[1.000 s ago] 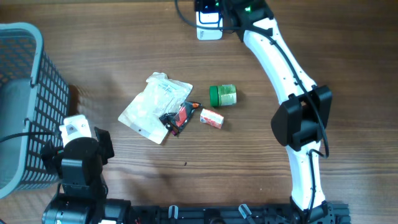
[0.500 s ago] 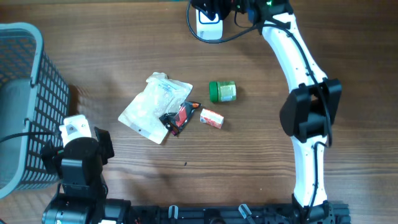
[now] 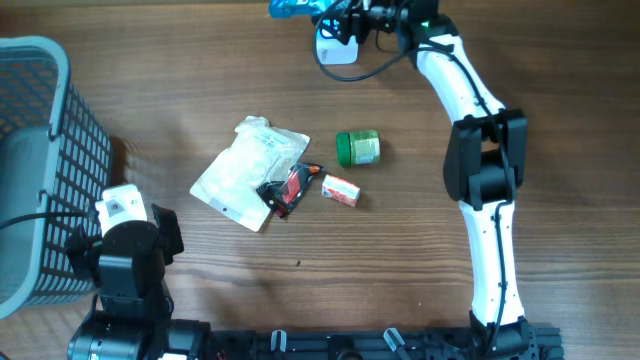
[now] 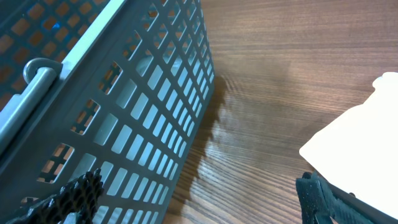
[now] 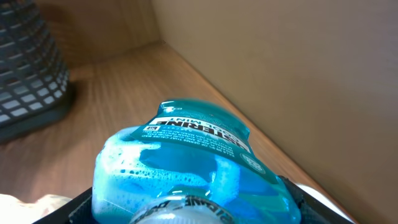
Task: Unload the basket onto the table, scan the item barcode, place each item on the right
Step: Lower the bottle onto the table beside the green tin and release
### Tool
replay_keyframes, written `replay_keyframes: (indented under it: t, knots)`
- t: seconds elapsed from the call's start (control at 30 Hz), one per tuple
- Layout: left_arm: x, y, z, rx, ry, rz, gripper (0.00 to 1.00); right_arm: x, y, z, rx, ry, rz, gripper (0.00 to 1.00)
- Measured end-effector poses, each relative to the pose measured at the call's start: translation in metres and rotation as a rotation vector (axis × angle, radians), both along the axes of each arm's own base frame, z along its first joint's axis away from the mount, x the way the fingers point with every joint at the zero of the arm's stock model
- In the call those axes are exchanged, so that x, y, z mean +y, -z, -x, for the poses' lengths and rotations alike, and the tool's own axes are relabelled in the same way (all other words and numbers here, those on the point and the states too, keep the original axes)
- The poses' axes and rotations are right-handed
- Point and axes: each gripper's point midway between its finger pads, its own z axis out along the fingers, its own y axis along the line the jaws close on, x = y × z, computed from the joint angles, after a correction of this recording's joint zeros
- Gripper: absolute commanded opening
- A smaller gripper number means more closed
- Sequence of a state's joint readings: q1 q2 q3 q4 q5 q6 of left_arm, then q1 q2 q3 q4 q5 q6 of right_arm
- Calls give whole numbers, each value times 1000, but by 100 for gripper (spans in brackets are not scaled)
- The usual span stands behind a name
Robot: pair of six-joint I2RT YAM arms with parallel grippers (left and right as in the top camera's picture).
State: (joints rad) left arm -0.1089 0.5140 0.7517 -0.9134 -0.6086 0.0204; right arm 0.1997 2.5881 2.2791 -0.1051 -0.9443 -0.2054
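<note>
at the far edge of the table (image 3: 180, 80), the right pincer (image 3: 325, 12) is clamped on a blue mouthwash bottle (image 3: 293, 8), with its arm stretched up the right side of the overhead view. the right wrist view shows the bottle lying on its side between the two dark fingers, one pressed to each flank. its cap end points toward the camera, foam is gathered inside the blue liquid, and a teal label with white lettering faces upward. the bottle is raised off the wood and sits close to a plain wall that runs along the table's far side. a white scanner (image 3: 335, 45) sits just beside and a little nearer than the bottle, apart from it, with a dark cable looping past its near side. near the middle of the table lies a loose group: a green jar (image 3: 358, 149) on its side, a small red and white box (image 3: 341, 190) just below it, a black and red packet (image 3: 288, 187) touching the box's left end, and a white pouch (image 3: 250, 172) partly under that packet. a grey mesh basket (image 3: 40, 170) fills the left edge. the left pincer (image 4: 196, 199) hangs near the front left corner beside the basket wall, its jaws spread wide with nothing between them. the basket wall, bare wood and a corner of the pouch show ahead of it.
</note>
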Motion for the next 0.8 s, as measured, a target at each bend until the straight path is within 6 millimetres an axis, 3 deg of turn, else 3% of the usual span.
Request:
replay_keyframes:
  t: [0.1,0.23,0.67,0.8]
  knots:
    - [0,0,0,0,0,0,100,-24,8,-12,-13,19,-18,64]
    - [0,0,0,0,0,0,100,-42,23,-16,-3,9,-42,64]
    - [0,0,0,0,0,0,100,-27,25,9,-24,-173,-114,60]
    - [0,0,0,0,0,0,100,-27,24,11,-23,-186,-119,70]
